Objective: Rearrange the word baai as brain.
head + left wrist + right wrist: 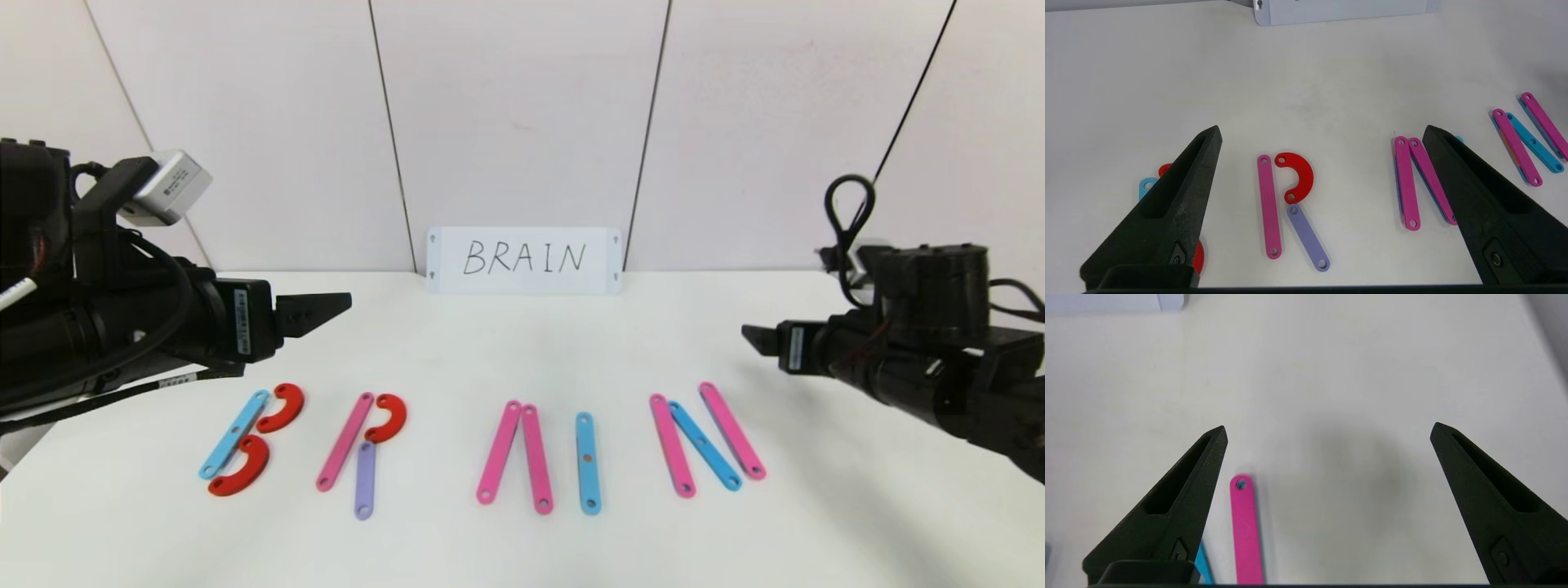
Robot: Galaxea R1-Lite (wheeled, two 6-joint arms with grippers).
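On the white bench (522,359) the plastic pieces now spell brain (482,445) in a row across the front, five letters side by side and apart from one another. At the robot's far left is the B, a blue strip (234,434) with two red C-curves (280,407) against it, one above the other. Next is the R: a pink strip (1269,206), a red curve (1296,176) at its top and a short purple strip (1307,237) slanting off as the leg. The A is two pink strips (516,456) meeting at the top and spreading toward the front. The I is a single blue strip (588,462), upright, just beside the A. The N, nearest the right arm, has two pink strips with a blue strip (704,445) running diagonally between them.

A white card (523,260) handwritten BRAIN leans against the wall behind the letters.

The left gripper (1323,134) hovers above the bench behind the B and R, its jaws spread wide with nothing between them. The right gripper (1329,430) hangs over bare bench just behind the N, its jaws equally wide and holding nothing; one pink strip (1245,531) of the N shows beneath one of its fingers.
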